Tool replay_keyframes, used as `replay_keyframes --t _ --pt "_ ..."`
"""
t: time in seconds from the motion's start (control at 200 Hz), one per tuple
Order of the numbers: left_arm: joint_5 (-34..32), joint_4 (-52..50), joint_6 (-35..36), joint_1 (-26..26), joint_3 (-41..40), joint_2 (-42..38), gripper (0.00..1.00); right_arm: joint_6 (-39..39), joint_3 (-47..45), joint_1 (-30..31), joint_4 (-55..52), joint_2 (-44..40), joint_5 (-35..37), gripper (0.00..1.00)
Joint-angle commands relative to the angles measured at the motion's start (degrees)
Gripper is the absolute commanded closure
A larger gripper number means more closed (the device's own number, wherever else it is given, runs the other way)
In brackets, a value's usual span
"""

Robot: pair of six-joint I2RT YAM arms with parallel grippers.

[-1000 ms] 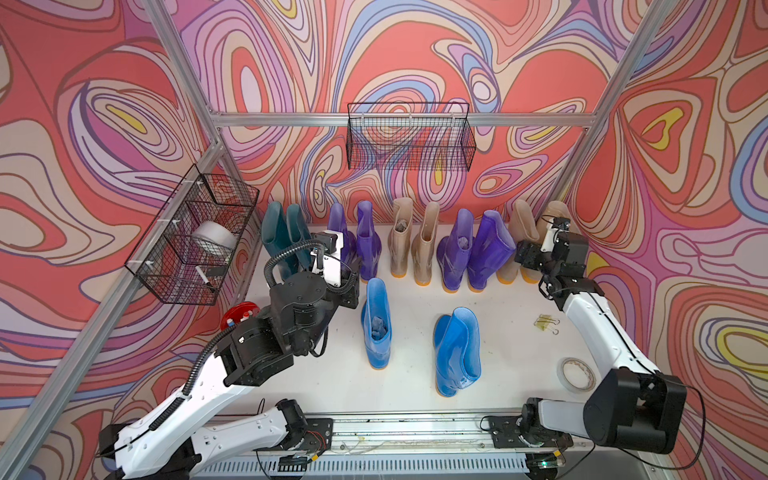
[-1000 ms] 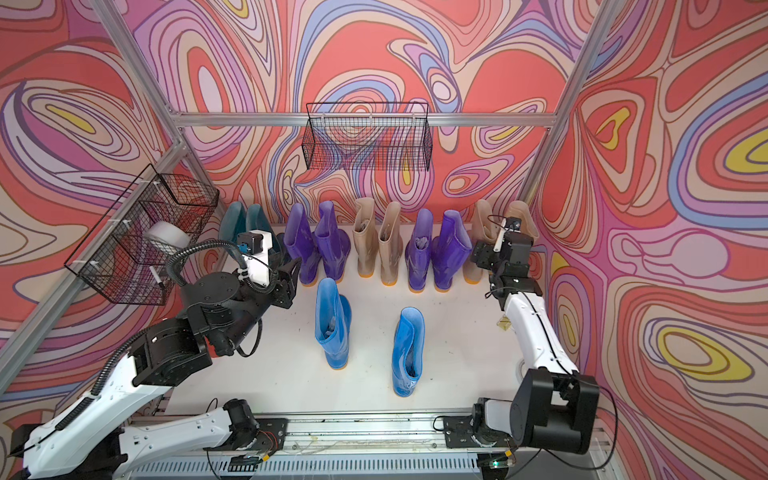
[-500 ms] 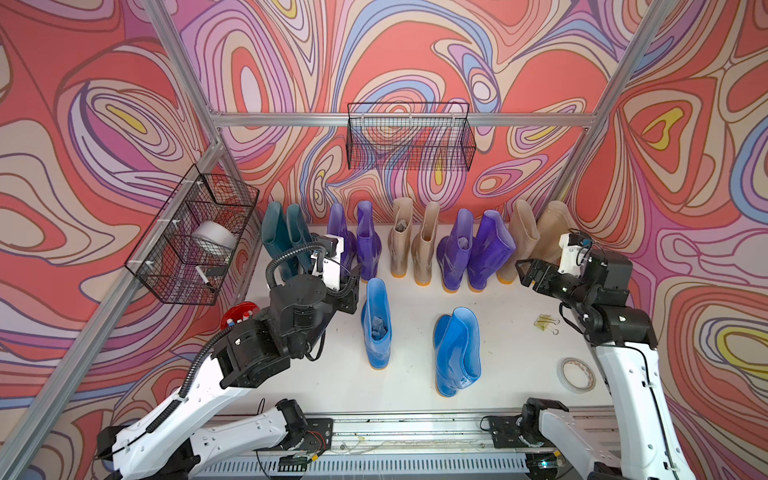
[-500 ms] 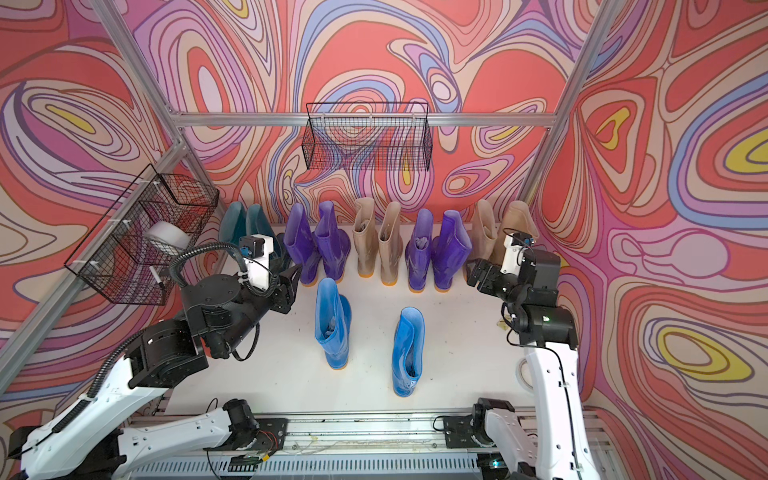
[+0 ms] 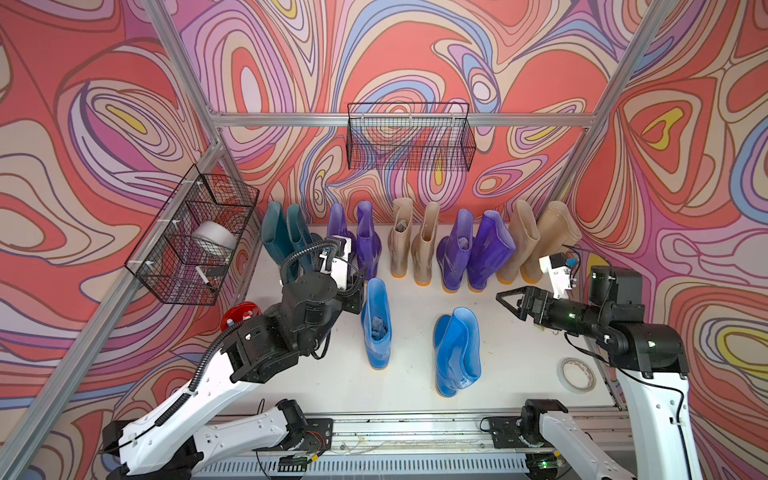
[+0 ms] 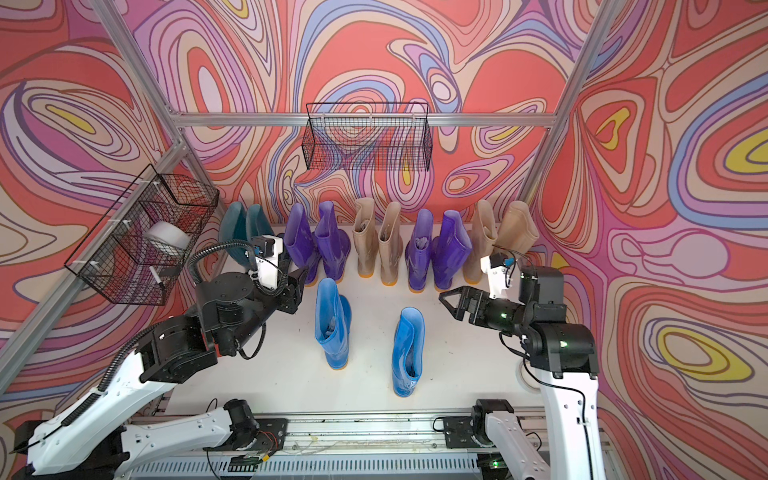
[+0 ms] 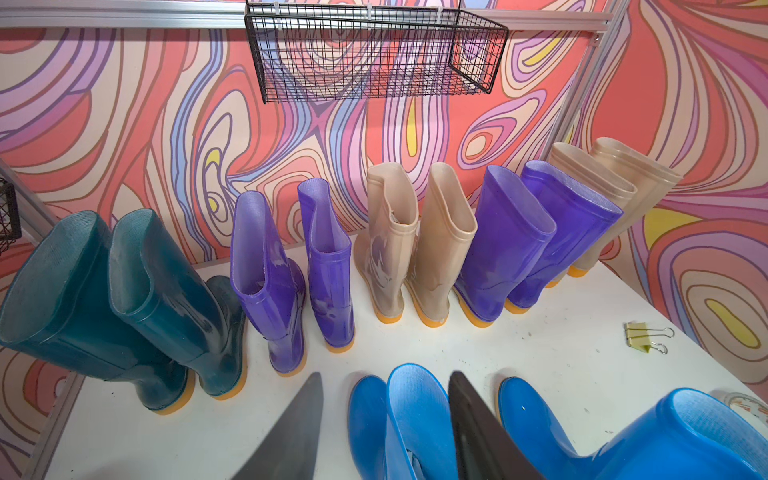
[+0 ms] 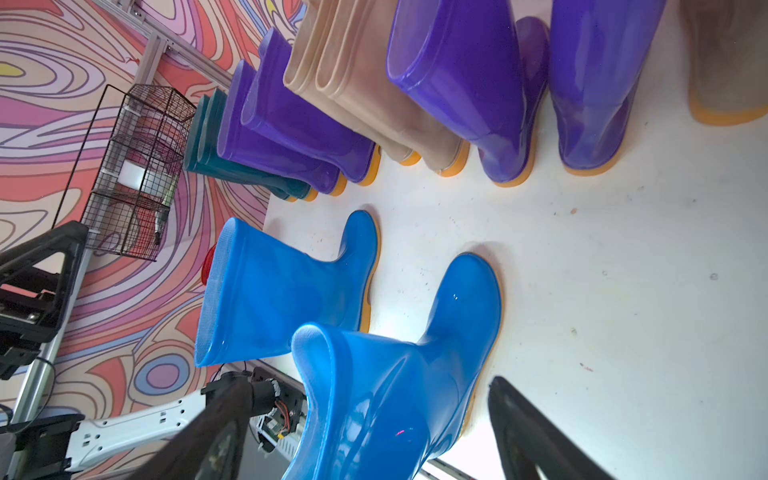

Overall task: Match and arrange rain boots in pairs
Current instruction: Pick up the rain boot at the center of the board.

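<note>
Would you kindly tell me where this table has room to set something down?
Bare white tabletop lies between the two bright blue rubber boots, and between them and the tape roll. The front strip by the metal rail is free. The back row of tall glossy boots is crowded.

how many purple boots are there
4, all standing in the back row: purple boot A and purple boot B beside the teal pair; purple boot C and purple boot D further right, beige boots either side. None appears hidden.
</note>
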Motion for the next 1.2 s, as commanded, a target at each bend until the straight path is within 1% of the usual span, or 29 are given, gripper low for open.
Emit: replay_keyframes --t 0.0,0.1,0.19,0.285,0.33,0.371,0.451,0.536,0.646,0.726,0.816,0.896,0.971,1.001,1.077,1.132,1.157,1.197 --pt "-1.3 -1.8 -1.4 0.1 -0.1 0.2 0.49 -1.0 -2.2 1.5 -2.9 -0.2 -2.9 0.10" --pt "-1.8 -2.2 -1.4 0.1 -0.1 0.7 0.49 -0.2 -3.3 4.8 -2.0 0.1 -1.0 0.10" --pt "-2.0 -1.4 -0.6 0.1 -0.6 1.1 0.49 0.9 -4.3 9.1 0.7 2.4 1.1 0.11" --pt "-2.1 -1.6 -0.5 0.1 -0.4 1.6 0.49 3.1 -3.1 15.7 4.8 5.2 6.1 0.12" --pt "-2.3 -1.8 -0.7 0.1 -0.2 1.6 0.49 3.9 -2.1 18.7 5.0 6.7 9.8 0.12" --pt "-2.3 -1.8 -0.8 0.1 -0.3 1.5 0.49 4.0 -1.5 20.7 4.7 7.8 11.5 0.11" --pt "-2.3 -1.8 -0.7 0.2 -0.4 1.3 0.49 5.0 -1.6 23.1 5.2 9.1 12.7 0.12" --pt "-3.0 -1.8 -0.1 0.1 -0.5 1.2 0.49 4.9 -1.1 25.0 4.2 9.5 15.6 0.12" --pt "-3.5 -1.8 0.6 0.1 -0.7 1.4 0.48 5.0 -0.6 27.1 3.7 10.2 15.7 0.12" --pt "-3.8 -2.1 0.9 0.1 -0.5 1.7 0.48 5.5 -0.4 30.9 3.1 11.3 18.5 0.13" --pt "-3.8 -1.9 0.8 0.2 -0.6 1.7 0.48 6.7 -0.3 34.9 4.3 12.4 20.0 0.15" --pt "-3.6 -2.2 0.6 0.1 -0.5 1.6 0.48 7.6 -0.1 37.2 4.3 13.8 22.3 0.17" --pt "-3.7 -2.9 0.3 0.2 -0.5 1.5 0.48 8.0 -0.1 37.7 4.3 14.4 23.7 0.23" --pt "-3.8 -3.3 0.1 0.1 -0.5 1.4 0.48 8.3 -0.2 37.7 4.2 14.5 24.4 0.27" --pt "-3.9 -3.8 0.0 0.1 -0.6 0.9 0.48 8.5 0.0 37.8 4.2 14.7 24.6 0.50" --pt "-4.1 -4.3 -0.2 0.1 -0.6 0.5 0.48 8.6 0.2 37.7 4.3 15.0 24.4 0.64" --pt "-4.2 -4.4 -0.2 0.1 -0.6 0.2 0.48 8.6 0.1 37.8 4.6 15.0 24.3 0.69" --pt "-4.4 -4.5 -0.2 0.2 -0.7 -0.2 0.48 8.6 0.1 37.8 5.2 15.0 23.9 0.73"
